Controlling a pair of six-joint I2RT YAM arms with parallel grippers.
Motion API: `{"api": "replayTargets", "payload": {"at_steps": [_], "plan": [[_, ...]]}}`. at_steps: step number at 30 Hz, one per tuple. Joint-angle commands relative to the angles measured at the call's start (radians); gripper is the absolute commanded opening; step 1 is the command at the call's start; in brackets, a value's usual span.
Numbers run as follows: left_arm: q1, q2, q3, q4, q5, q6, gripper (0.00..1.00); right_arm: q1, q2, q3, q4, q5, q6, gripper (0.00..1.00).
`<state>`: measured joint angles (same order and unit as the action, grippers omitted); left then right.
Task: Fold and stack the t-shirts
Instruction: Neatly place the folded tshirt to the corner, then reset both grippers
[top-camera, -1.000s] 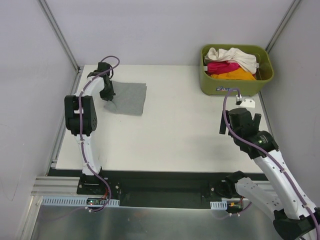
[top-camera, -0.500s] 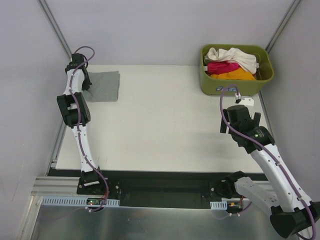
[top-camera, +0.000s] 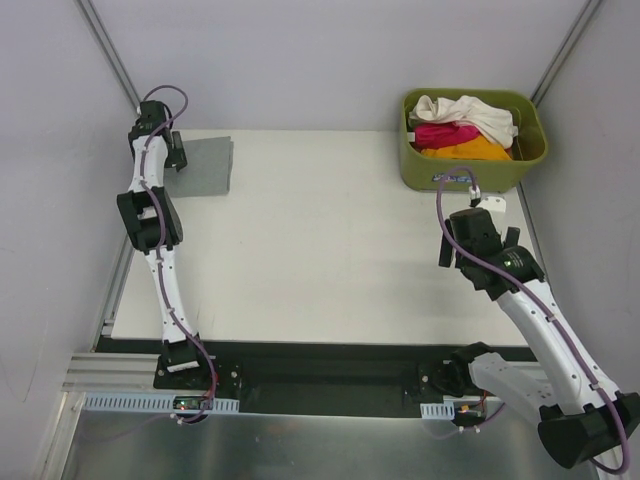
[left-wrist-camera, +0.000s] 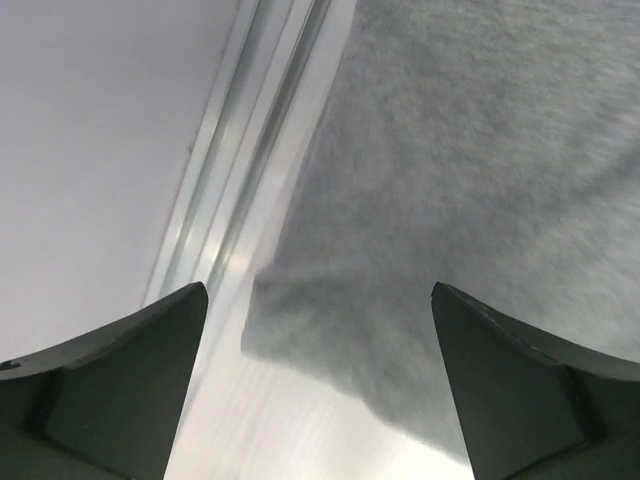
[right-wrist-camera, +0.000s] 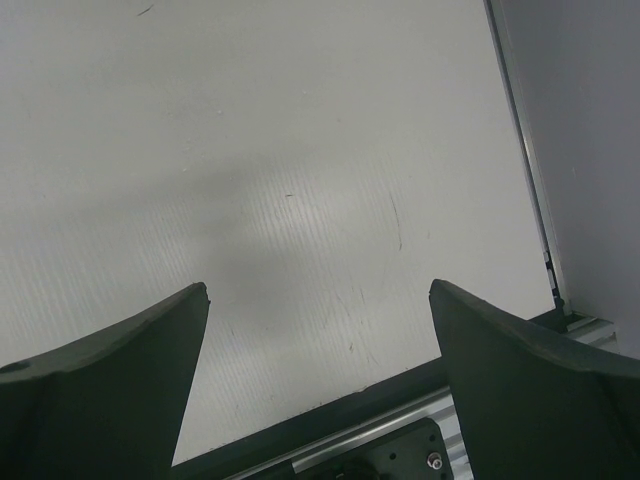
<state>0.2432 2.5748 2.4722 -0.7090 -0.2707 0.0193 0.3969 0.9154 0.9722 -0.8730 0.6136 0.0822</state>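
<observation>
The mid-grey t-shirt (top-camera: 208, 165) lies folded flat at the table's far left corner. My left gripper (top-camera: 172, 150) hovers over its left edge. In the left wrist view the fingers stand wide open, with a corner of the grey t-shirt (left-wrist-camera: 480, 180) lying loose on the table between them, beside the left gripper (left-wrist-camera: 318, 292). The cream-white (top-camera: 470, 112), magenta-pink (top-camera: 445, 133) and orange (top-camera: 472, 150) t-shirts are heaped in the olive-green bin. My right gripper (top-camera: 478, 245) hangs open just in front of the bin, over bare table (right-wrist-camera: 300, 150), with nothing inside the right gripper (right-wrist-camera: 318, 290).
The olive-green bin (top-camera: 470, 178) stands at the far right corner. An aluminium rail (left-wrist-camera: 225, 200) and the grey wall run along the table's left edge, right beside the shirt. The table's near edge (right-wrist-camera: 330, 420) and its right edge rail (right-wrist-camera: 530, 200) show under my right gripper.
My left arm has dragged the folded grey t-shirt from left of centre to the far left corner, then opened and let it go. The right arm has stayed almost still.
</observation>
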Motion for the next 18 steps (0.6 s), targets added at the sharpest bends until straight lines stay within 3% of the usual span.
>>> {"api": "replayTargets", "payload": {"at_steps": [1, 10, 13, 14, 18], "plan": [[-0.001, -0.293, -0.099, 0.014, 0.068, -0.082, 0.99, -0.012, -0.003, 0.013, -0.012, 0.012, 0.059, 0.97], [-0.073, -0.616, -0.511, 0.022, 0.341, -0.346, 0.99, -0.062, -0.124, -0.133, 0.13, -0.189, 0.067, 0.97], [-0.178, -0.747, -0.718, 0.068, 0.303, -0.403, 0.99, -0.078, -0.157, -0.177, 0.187, -0.253, 0.057, 0.97], [-0.24, -0.79, -0.852, 0.098, 0.288, -0.432, 0.99, -0.079, -0.168, -0.206, 0.218, -0.276, 0.048, 0.97], [-0.361, -1.056, -1.223, 0.339, 0.432, -0.501, 0.99, -0.087, -0.226, -0.296, 0.299, -0.386, -0.022, 0.97]]}}
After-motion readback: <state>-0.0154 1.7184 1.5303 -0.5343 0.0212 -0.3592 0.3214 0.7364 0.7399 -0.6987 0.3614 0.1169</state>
